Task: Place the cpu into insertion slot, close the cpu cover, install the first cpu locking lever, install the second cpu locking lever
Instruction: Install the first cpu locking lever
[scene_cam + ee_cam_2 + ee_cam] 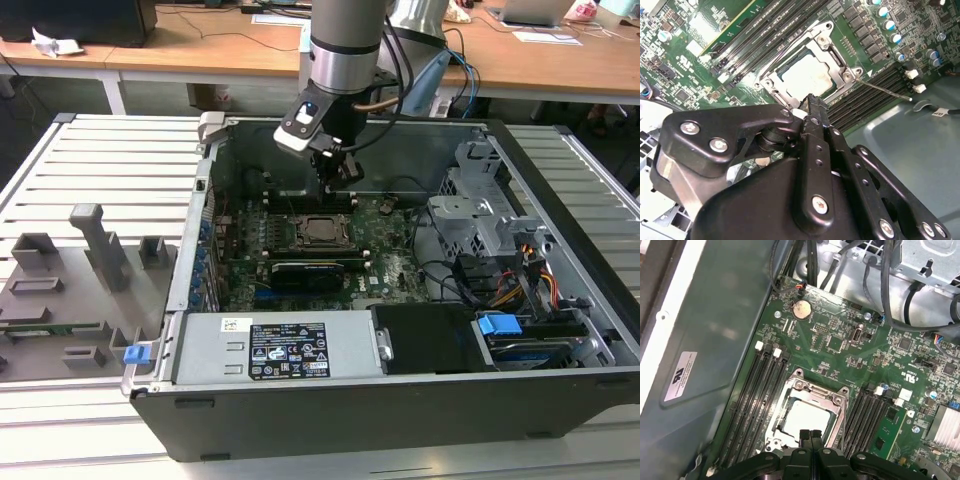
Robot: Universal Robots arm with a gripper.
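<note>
Above one edge of the silver-rimmed black insertion slot, black hand clenched, fingertips pressed together, dull silver-grey square cpu framed by thin silver cpu cover.

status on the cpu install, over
end effector shut, just above cpu cover edge. cpu seated, cover down. one locking lever sticking out loose.

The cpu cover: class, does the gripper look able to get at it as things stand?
Probably yes. The shut gripper hangs close over the cpu cover with nothing between them; the memory slots lie off to its sides.
</note>
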